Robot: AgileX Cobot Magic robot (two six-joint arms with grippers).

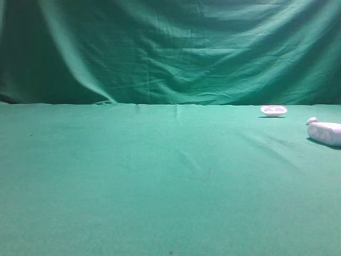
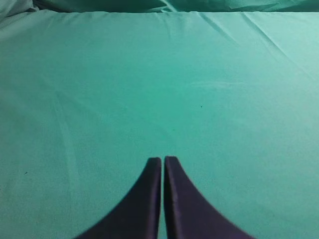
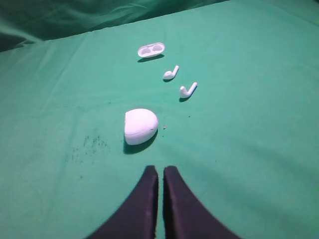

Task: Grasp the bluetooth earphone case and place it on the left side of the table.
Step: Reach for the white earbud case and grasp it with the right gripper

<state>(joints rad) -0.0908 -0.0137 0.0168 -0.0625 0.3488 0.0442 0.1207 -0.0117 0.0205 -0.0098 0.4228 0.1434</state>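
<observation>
- Green cloth covers the desk and hangs behind it as a backdrop.
- Left gripper: jaws closed, empty, over bare cloth.
- Right gripper: jaws closed, empty, just short of the case.
- Case lies at the desk's right side, near dark specks.
- Beyond it: two earbuds, apart.
- Farthest: a shallow white dish.

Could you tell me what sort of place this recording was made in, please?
Probably a staged test bench: plain green cloth covers the table and hangs as a backdrop, with only the earphone case and small white parts laid out.
</observation>
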